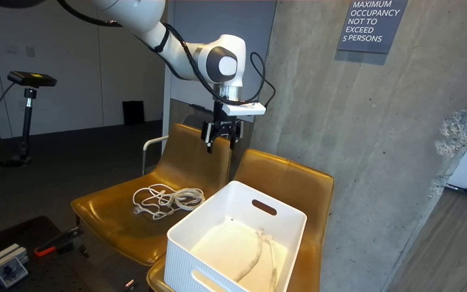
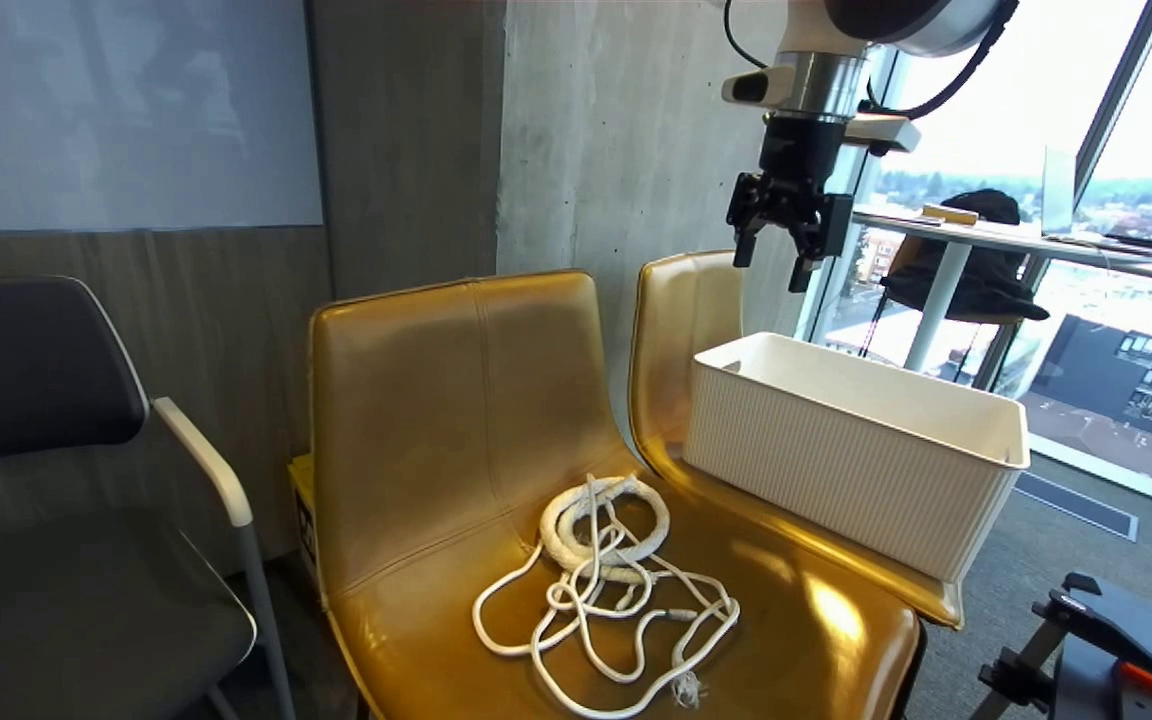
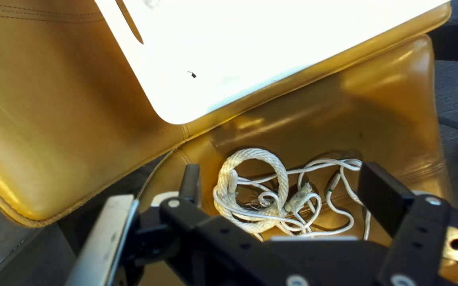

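Observation:
My gripper (image 1: 221,147) is open and empty, pointing down in the air above the chairs. It also shows in an exterior view (image 2: 770,273) and in the wrist view (image 3: 280,174). Below it, a thick white rope coiled into a ring (image 3: 255,154) lies with a tangle of thin white cord (image 3: 352,222) on a tan leather chair (image 2: 456,400). The bundle (image 1: 172,201) shows in both exterior views, apart from the gripper. A white ribbed bin (image 2: 836,470) stands on the neighbouring tan chair (image 1: 290,174). Pale rope-like strands (image 1: 256,255) lie inside the bin.
A concrete wall (image 1: 363,142) stands behind the chairs. A dark chair with a pale armrest (image 2: 26,370) stands beside them. A camera on a stand (image 1: 31,79) and a dark surface with an orange-handled tool (image 1: 47,249) are nearby. A round table (image 2: 996,235) stands by the windows.

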`<state>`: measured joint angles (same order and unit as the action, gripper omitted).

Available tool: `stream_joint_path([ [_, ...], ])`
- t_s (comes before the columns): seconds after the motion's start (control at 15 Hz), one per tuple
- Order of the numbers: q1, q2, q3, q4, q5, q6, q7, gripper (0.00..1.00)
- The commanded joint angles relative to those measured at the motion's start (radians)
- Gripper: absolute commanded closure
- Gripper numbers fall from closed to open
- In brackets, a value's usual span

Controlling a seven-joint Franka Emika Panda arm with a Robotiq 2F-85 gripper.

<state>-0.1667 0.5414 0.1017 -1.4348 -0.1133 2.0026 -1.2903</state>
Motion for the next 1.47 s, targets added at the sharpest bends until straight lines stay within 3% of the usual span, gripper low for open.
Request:
stream_joint_path([
  [0.0, 0.02, 0.004, -0.021, 0.005, 0.014, -0.003, -0.008, 0.0],
  [0.47, -0.018, 0.004, -0.054, 0.007, 0.013, -0.026, -0.06, 0.0],
  [0.73, -0.044, -0.011, -0.1, -0.067, 0.003, 0.029, -0.052, 0.0],
  [0.93, -0.049, -0.015, -0.13, -0.178, -0.015, 0.161, -0.016, 0.0],
  [1.4, -0.074, 0.004, -0.225, -0.493, -0.083, 0.596, 0.121, 0.0],
])
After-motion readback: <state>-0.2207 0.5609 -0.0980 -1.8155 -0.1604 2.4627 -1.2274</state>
